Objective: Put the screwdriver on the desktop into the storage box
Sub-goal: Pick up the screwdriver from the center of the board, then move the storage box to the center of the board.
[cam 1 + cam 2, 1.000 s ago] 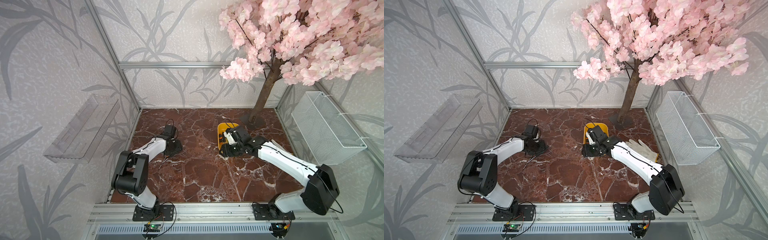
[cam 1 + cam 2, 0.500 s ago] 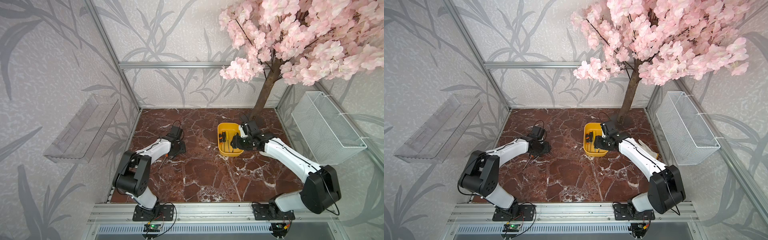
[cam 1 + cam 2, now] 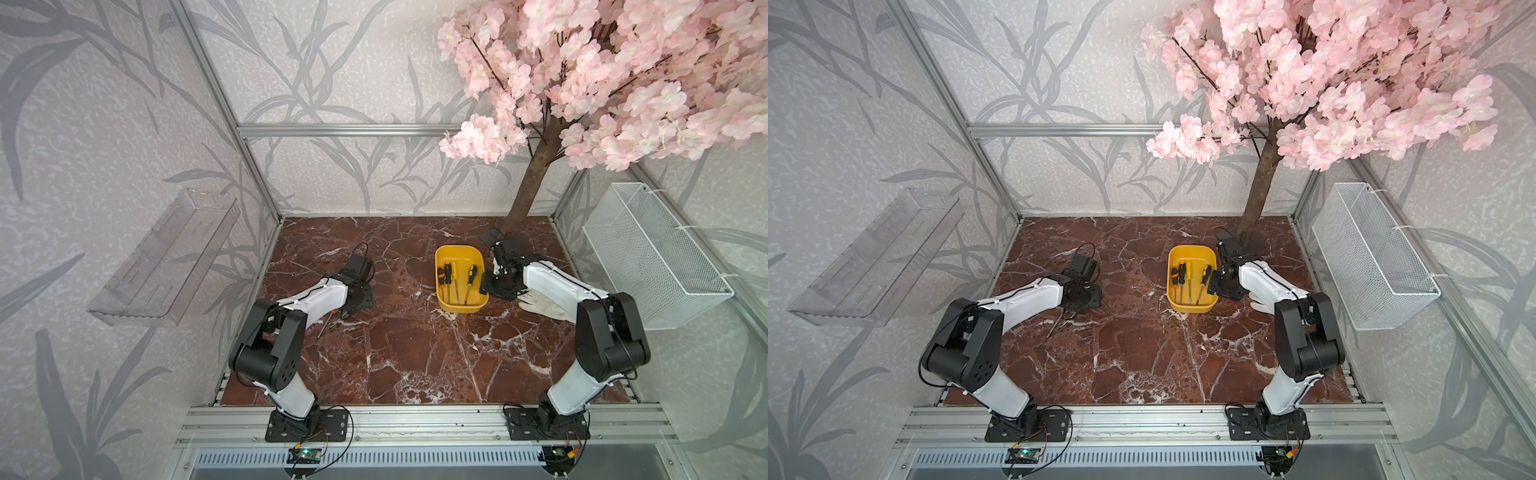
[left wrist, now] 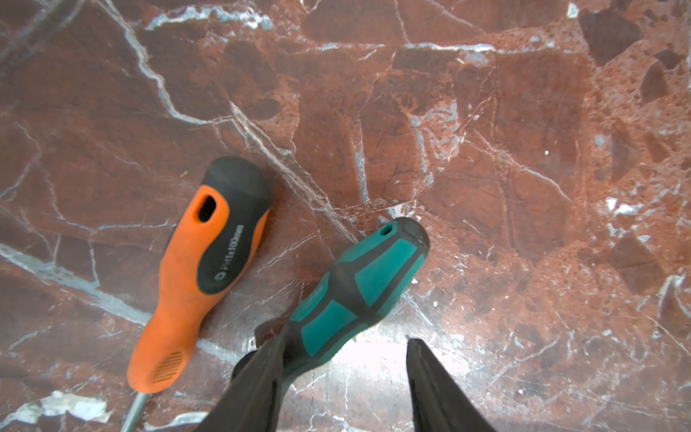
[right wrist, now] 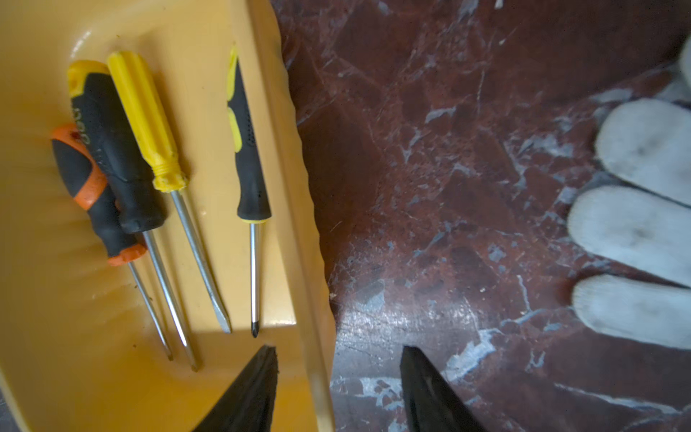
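Note:
Two screwdrivers lie on the red-brown marble desktop [image 3: 395, 345]: an orange-and-black one [image 4: 194, 269] and a teal-and-grey one [image 4: 359, 284]. My left gripper [image 4: 342, 338] hangs low over them, open. The teal handle rests against one finger, with a wide gap to the other. In both top views the left gripper [image 3: 357, 297] [image 3: 1084, 297] hides the handles and only a shaft [image 3: 325, 326] shows. The yellow storage box [image 3: 457, 248] [image 5: 194, 37] holds several screwdrivers. My right gripper [image 5: 338, 348] [image 3: 496, 286] is open, its jaws straddling the box's right wall.
A white work glove [image 3: 544, 305] [image 5: 643, 232] lies on the desktop right of the box, under the right arm. The tree trunk [image 3: 528, 195] stands behind the right gripper. A white wire basket [image 3: 652, 257] hangs on the right wall, a clear shelf [image 3: 162, 257] on the left.
The right gripper has drawn back from over the storage box to its right wall, uncovering the screwdrivers inside. The left gripper has shifted slightly to the right over the desktop.

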